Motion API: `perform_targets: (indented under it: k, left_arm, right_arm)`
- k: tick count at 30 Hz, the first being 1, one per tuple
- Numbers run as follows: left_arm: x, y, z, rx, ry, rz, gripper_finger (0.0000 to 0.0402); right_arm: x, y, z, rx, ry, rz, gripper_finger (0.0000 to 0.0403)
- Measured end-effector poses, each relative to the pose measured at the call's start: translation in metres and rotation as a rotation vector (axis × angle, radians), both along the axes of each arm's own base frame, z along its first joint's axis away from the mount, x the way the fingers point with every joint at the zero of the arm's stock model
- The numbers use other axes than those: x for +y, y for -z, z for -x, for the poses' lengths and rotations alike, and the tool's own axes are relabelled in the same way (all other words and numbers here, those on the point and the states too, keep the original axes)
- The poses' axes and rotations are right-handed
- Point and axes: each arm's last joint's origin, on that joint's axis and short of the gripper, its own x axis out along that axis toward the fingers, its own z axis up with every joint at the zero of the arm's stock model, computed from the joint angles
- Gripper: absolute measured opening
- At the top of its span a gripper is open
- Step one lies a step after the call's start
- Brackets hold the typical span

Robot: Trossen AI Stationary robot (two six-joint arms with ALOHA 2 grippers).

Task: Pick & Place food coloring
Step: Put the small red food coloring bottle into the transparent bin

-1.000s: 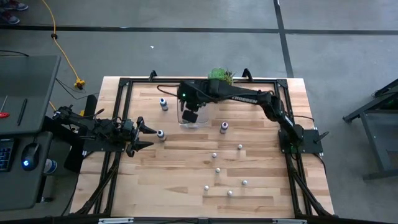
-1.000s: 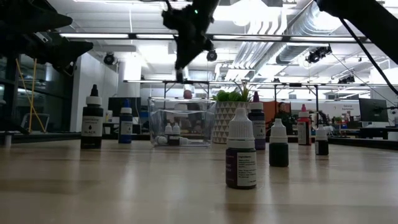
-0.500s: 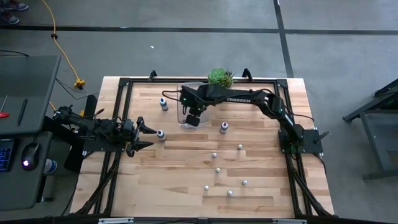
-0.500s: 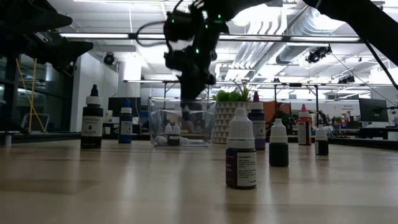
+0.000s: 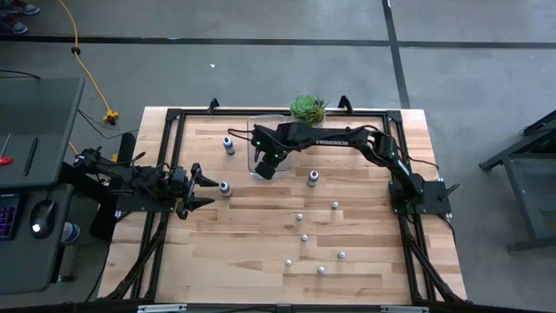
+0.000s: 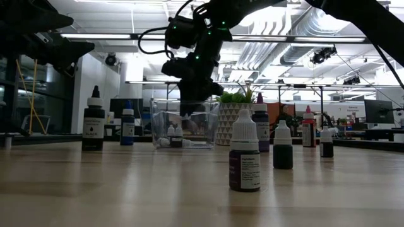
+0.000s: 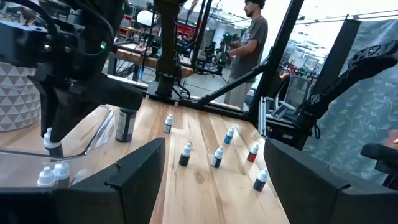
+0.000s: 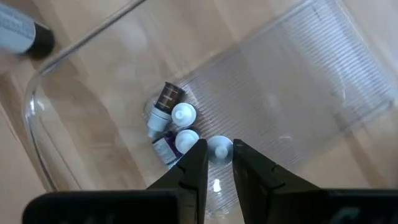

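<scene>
The right gripper (image 8: 217,163) was seen lowered into the clear plastic bin (image 5: 257,130) at the far middle of the table (image 5: 261,252), just in front of the potted succulent (image 5: 307,108); its two fingers (image 8: 194,168) were clamped on the white cap of a small dropper bottle (image 8: 219,149), held upright between them. In the left wrist view the same bottle (image 7: 52,147) was shown hanging below the dark gripper (image 7: 53,134), inside the bin's curved wall (image 7: 99,134); whether its base touched the bin floor could not be told. Three more bottles (image 8: 168,127) were gathered in the bin right beside the held one, at least one lying on its side; two white caps (image 7: 51,174) were picked up in the left wrist view too.

The left gripper (image 5: 208,190) was parked over the left side of the table, its fingers spread apart and holding nothing; a black-capped bottle (image 5: 225,188) stood just off its fingertips.

The other food coloring bottles were scattered over the wood; one blue bottle (image 5: 228,145) was left of the bin, a purple one (image 5: 313,177) to its right, and a loose group of whitish ones (image 5: 303,238) was spread toward the near side. At table height a white-capped bottle (image 6: 244,159) was caught closest to the camera, a black-labelled one (image 6: 93,120) off to the left; a person (image 7: 247,43) was standing in the room beyond.
</scene>
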Motion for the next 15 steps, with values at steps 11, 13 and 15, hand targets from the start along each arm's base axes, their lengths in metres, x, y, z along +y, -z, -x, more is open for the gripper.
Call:
perform_targets:
  k: [11, 13, 15]
  left_arm:
    - [0.0000, 0.0000, 0.0000, 0.000, 0.000, 0.000, 0.0271]
    - [0.0000, 0.0000, 0.0000, 0.000, 0.000, 0.000, 0.0271]
    - [0.0000, 0.0000, 0.0000, 0.000, 0.000, 0.000, 0.0271]
  right_arm:
    - [0.0001, 0.0014, 0.0035, 0.020, 0.166, -0.049, 0.0054]
    - [-0.0002, 0.0015, 0.0039, 0.022, 0.191, -0.048, 0.0057]
    - [0.0001, 0.0019, 0.0049, 0.033, 0.214, -0.040, 0.0060]
